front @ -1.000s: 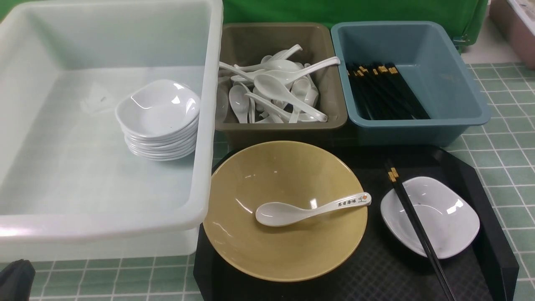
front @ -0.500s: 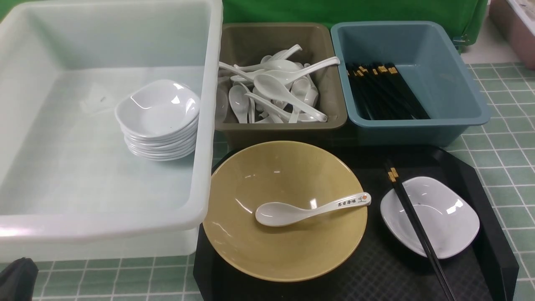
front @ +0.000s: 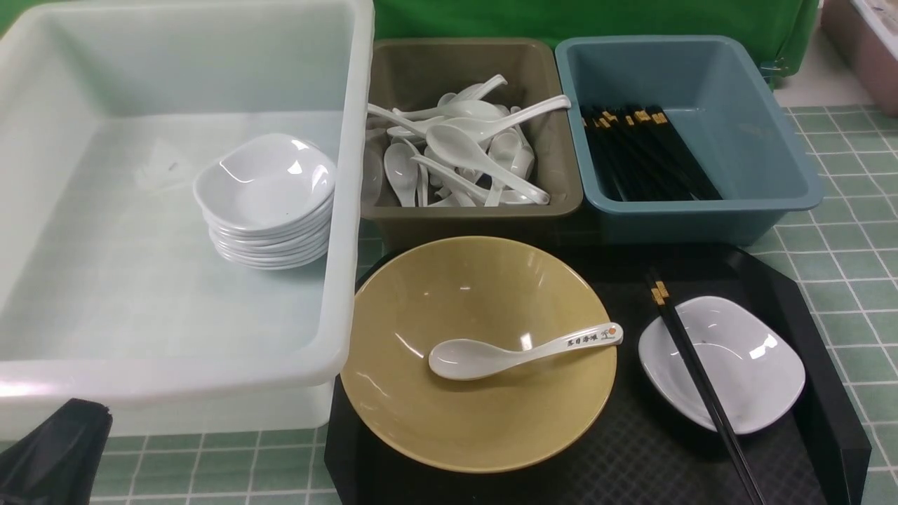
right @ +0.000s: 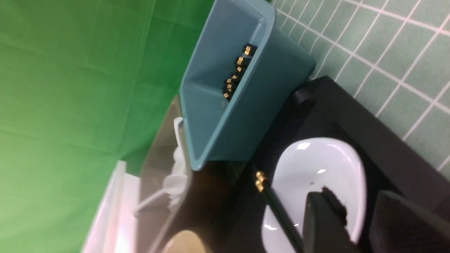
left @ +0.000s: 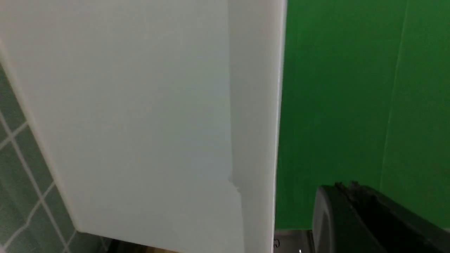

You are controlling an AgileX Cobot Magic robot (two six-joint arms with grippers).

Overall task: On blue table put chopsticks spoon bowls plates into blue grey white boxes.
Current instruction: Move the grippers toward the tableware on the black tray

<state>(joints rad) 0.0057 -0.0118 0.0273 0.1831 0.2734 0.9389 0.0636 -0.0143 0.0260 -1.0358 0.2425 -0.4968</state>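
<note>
A black tray [front: 807,294] holds a yellow bowl [front: 477,294] with a white spoon [front: 519,348] lying in it. Beside it is a small white plate [front: 744,365] with black chopsticks [front: 701,386] across it. My left gripper [front: 56,452] shows as a black shape at the front left corner. In the left wrist view its fingers [left: 346,186] are together and empty, beside the white box wall [left: 140,105]. My right gripper [right: 362,211] is open, both fingers short of the white plate [right: 316,158] and the chopsticks [right: 277,207].
The white box [front: 344,210] holds a stack of white plates [front: 270,203]. The grey box [front: 554,126] holds several spoons. The blue box [front: 772,140] holds several chopsticks. A green backdrop stands behind, and the table is covered in green tiles.
My left gripper has risen and moved right, so more of it shows at the front view's bottom left corner. The objects have not moved.
</note>
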